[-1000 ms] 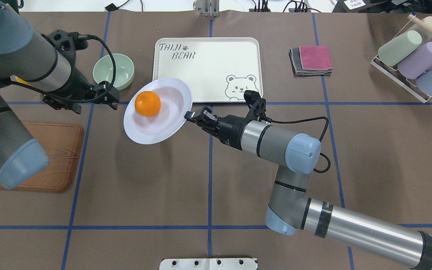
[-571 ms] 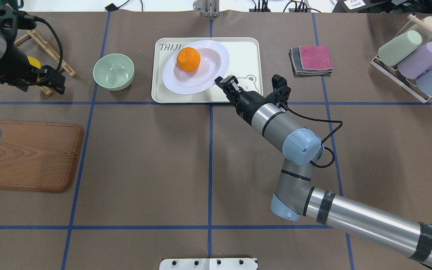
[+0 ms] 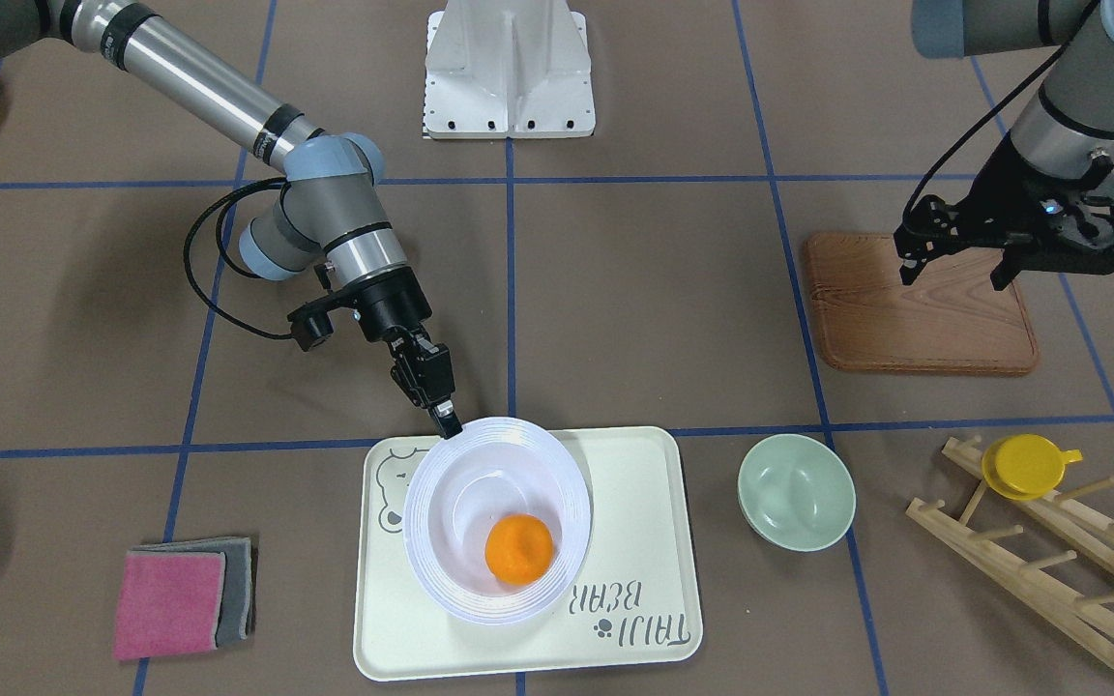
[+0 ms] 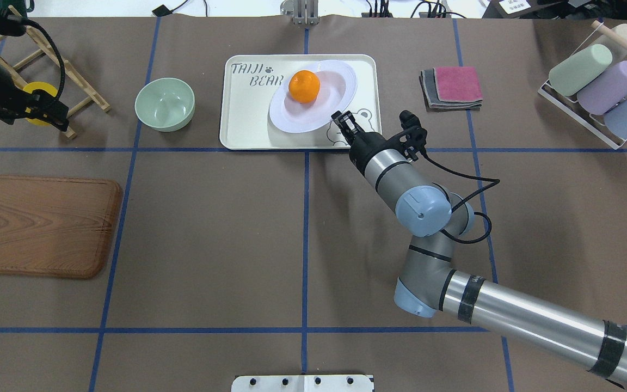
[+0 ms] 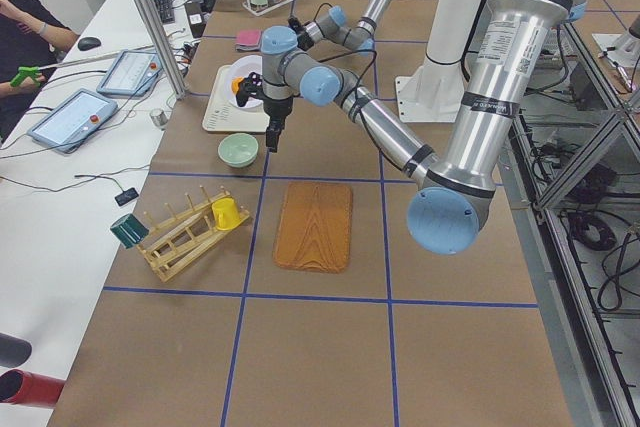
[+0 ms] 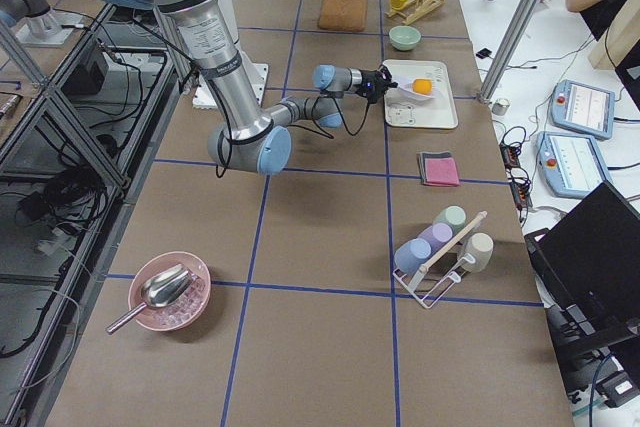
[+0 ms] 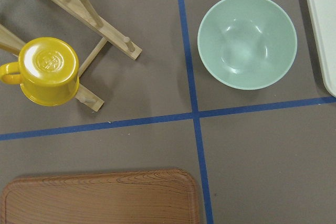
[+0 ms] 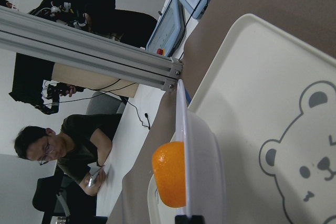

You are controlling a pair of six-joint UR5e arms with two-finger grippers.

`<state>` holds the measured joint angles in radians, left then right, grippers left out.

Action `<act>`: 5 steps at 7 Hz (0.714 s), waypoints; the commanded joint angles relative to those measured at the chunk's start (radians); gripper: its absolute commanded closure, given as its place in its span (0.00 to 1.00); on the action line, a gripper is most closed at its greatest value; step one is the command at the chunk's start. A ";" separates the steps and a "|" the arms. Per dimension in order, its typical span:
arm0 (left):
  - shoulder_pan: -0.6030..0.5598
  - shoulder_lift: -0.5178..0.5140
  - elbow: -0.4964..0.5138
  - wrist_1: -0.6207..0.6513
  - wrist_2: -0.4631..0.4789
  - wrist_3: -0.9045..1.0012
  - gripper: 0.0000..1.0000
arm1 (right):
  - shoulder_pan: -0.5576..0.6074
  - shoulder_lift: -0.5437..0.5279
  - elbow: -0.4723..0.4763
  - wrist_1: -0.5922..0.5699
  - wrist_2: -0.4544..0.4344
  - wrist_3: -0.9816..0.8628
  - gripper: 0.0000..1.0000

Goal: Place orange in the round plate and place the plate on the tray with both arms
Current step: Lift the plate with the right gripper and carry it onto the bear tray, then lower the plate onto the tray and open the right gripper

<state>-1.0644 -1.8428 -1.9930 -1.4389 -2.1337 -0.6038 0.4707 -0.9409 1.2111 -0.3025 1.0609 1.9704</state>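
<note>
The orange (image 4: 303, 86) lies in the white round plate (image 4: 319, 106), which is tilted over the cream bear tray (image 4: 248, 120). My right gripper (image 4: 340, 120) is shut on the plate's near rim. The front view shows the same grip (image 3: 446, 420), with the orange (image 3: 518, 548) low in the plate (image 3: 480, 503) above the tray (image 3: 634, 503). I cannot tell whether the plate's bottom touches the tray. In the right wrist view the plate (image 8: 202, 156) is edge-on. My left gripper (image 3: 953, 266) hangs open and empty over the table's left end, above the wooden board.
A pale green bowl (image 4: 164, 104) sits left of the tray. A wooden board (image 4: 41, 226) lies front left, and a wooden rack with a yellow cup (image 3: 1026, 466) stands back left. Folded cloths (image 4: 451, 87) and a rack of cups (image 4: 596, 81) are on the right.
My right gripper has carried the plate with the orange from the table left of the tray onto it and further right. The left arm has pulled back to the far left.
</note>
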 commanded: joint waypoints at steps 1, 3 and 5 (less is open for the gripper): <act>-0.003 0.001 0.000 0.000 0.000 0.001 0.03 | -0.001 0.020 0.004 -0.014 0.001 0.001 0.87; -0.008 0.001 0.000 0.006 0.000 0.001 0.03 | 0.005 0.011 0.007 -0.015 0.010 -0.005 0.00; -0.012 0.001 0.000 0.006 -0.006 0.001 0.03 | 0.022 0.008 0.049 -0.120 0.080 -0.092 0.00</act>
<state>-1.0743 -1.8423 -1.9926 -1.4333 -2.1353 -0.6029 0.4805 -0.9295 1.2301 -0.3545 1.1018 1.9223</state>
